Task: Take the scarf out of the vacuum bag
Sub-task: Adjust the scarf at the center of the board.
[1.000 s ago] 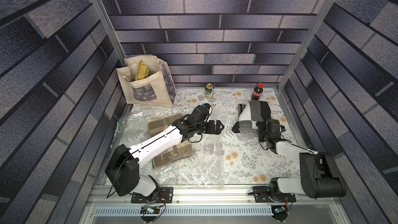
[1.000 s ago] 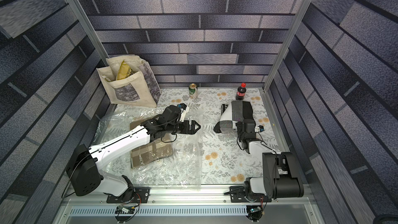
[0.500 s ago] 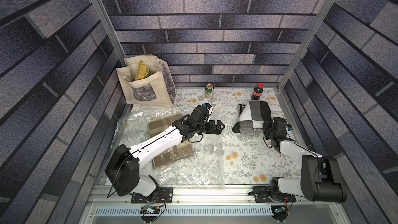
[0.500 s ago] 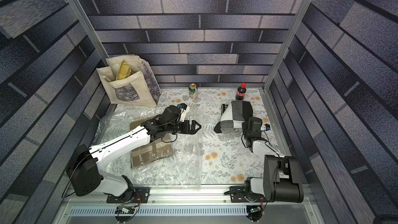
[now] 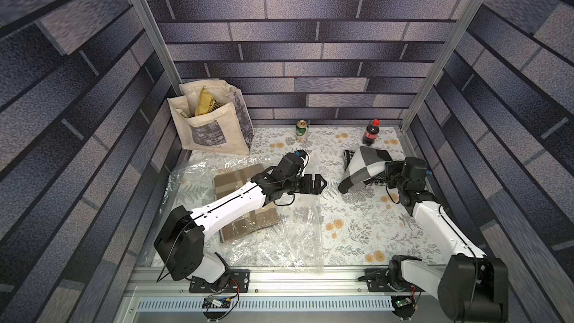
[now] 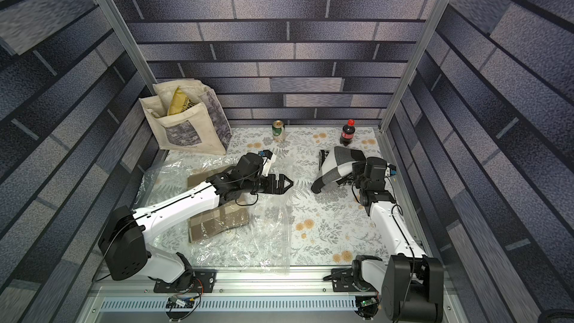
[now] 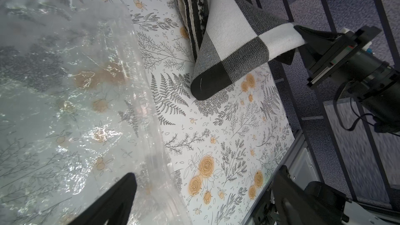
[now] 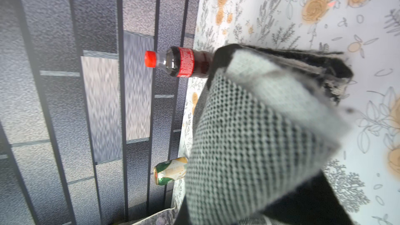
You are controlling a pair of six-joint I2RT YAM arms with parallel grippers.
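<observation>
A black, white and grey checked scarf (image 5: 363, 166) (image 6: 337, 166) lies at the back right of the flowered table, outside the vacuum bag. My right gripper (image 5: 388, 172) (image 6: 355, 172) is shut on its right edge, and that edge is raised off the table (image 7: 238, 40). The scarf fills the middle of the right wrist view (image 8: 259, 137). The clear, crinkly vacuum bag (image 5: 295, 237) (image 6: 264, 243) (image 7: 65, 83) lies flat on the left half with a folded tan plaid cloth (image 5: 236, 175) inside. My left gripper (image 5: 316, 183) (image 6: 284, 184) (image 7: 205, 191) hovers open over the bag's right edge, holding nothing.
A cream tote bag (image 5: 214, 125) with a yellow packet stands at the back left. A green can (image 5: 301, 130) and a cola bottle (image 5: 370, 133) stand along the back wall, the bottle just behind the scarf. The right wall is close beside my right arm.
My right gripper has closed on the scarf's right edge, shifted slightly right and lifted that edge. The left arm has stayed still and open.
</observation>
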